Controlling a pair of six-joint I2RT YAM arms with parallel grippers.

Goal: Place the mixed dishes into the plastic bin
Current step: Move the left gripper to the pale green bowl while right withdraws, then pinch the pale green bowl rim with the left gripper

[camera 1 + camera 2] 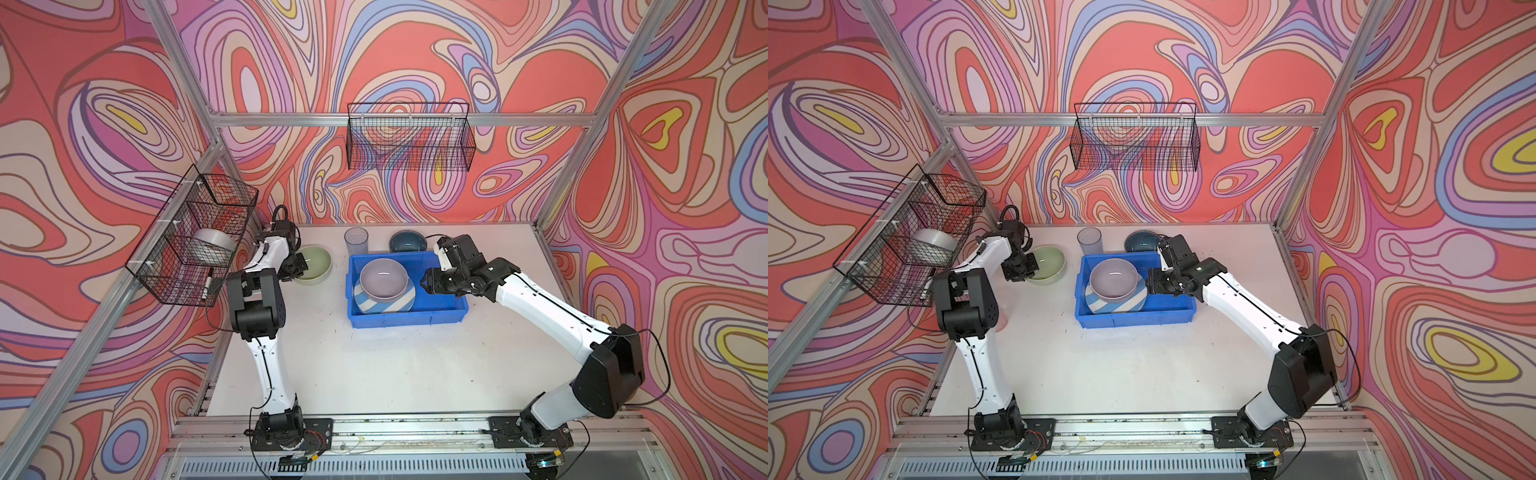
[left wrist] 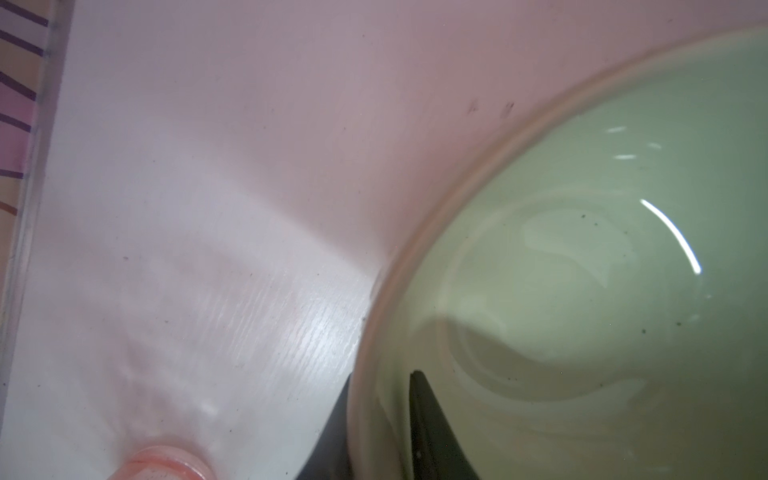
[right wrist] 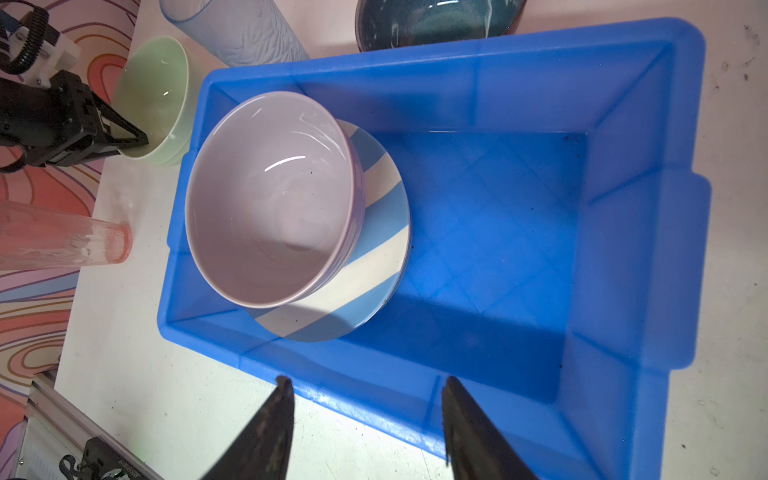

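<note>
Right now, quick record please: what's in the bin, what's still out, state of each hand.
in bin: blue-white striped plate with lavender bowl on it, at left end of blue plastic bin
still out: pale green bowl, clear bluish tumbler, dark blue bowl, pink tumbler
left hand: astride pale green bowl's rim, closing on its wall
right hand: open, empty, above bin's right part

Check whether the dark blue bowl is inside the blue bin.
No, the dark blue bowl sits on the table behind the blue bin, outside its rim.
</note>
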